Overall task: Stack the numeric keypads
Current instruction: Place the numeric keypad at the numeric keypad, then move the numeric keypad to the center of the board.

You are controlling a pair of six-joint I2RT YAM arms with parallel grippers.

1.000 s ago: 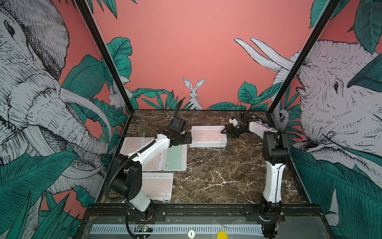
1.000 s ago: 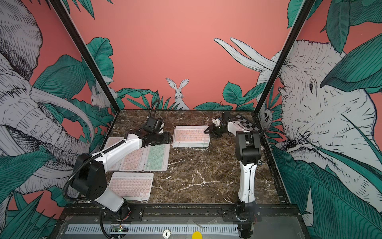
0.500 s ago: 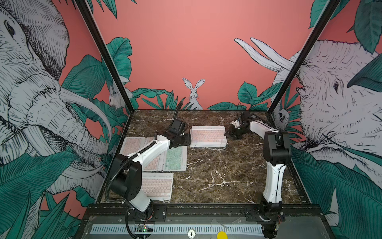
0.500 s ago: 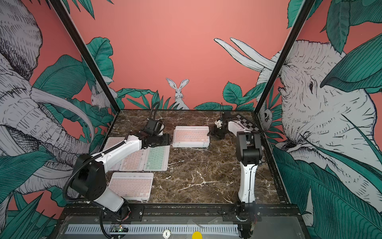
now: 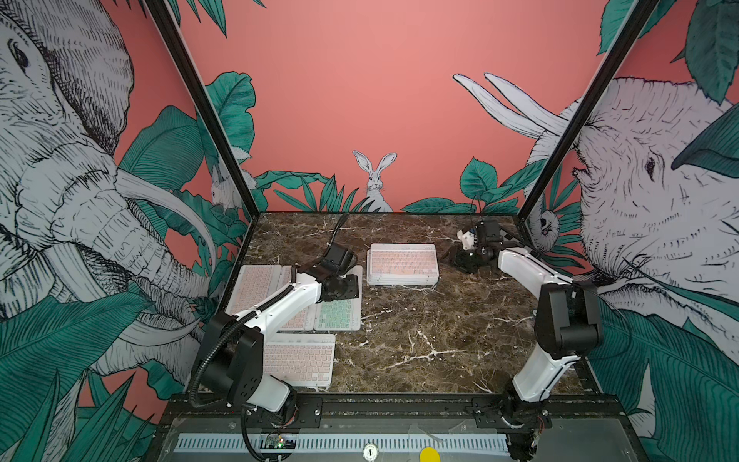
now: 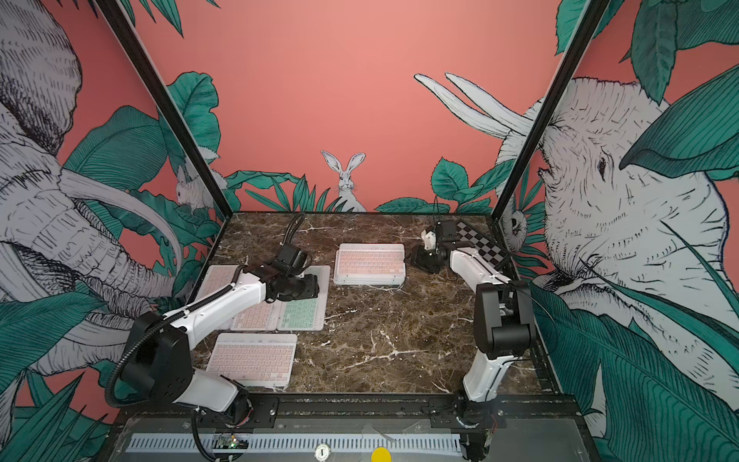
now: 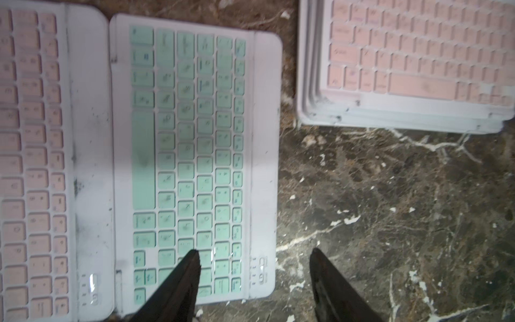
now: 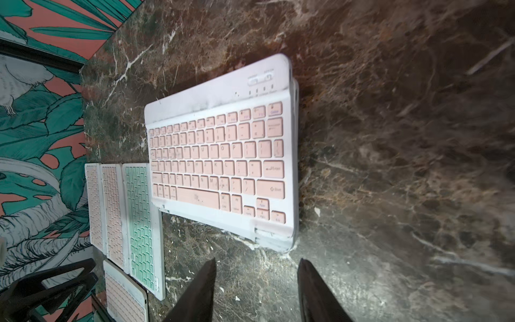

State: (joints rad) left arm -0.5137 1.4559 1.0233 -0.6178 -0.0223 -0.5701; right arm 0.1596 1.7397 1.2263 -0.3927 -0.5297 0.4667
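nearest the front, a lone pink keypad [image 5: 298,362] lies flat on the marble table [image 5: 420,340]. just behind it a row of three [image 6: 256,316] sits edge to edge, two pink and a mint keypad [image 7: 189,156]. the left gripper [image 7: 253,253] hangs over the mint one's edge, jaws apart and empty, one finger above the keys and one above bare marble. farther back is the stack [image 5: 402,264], pink on top, with the right gripper [image 8: 256,262] just beside it, jaws also apart, holding nothing. these look thin, stiff and light, smooth plastic so probably slippery (frames are pretty scuffed and grey-smudged). i'd pinch the plain white strip along the long edge, not the keys.
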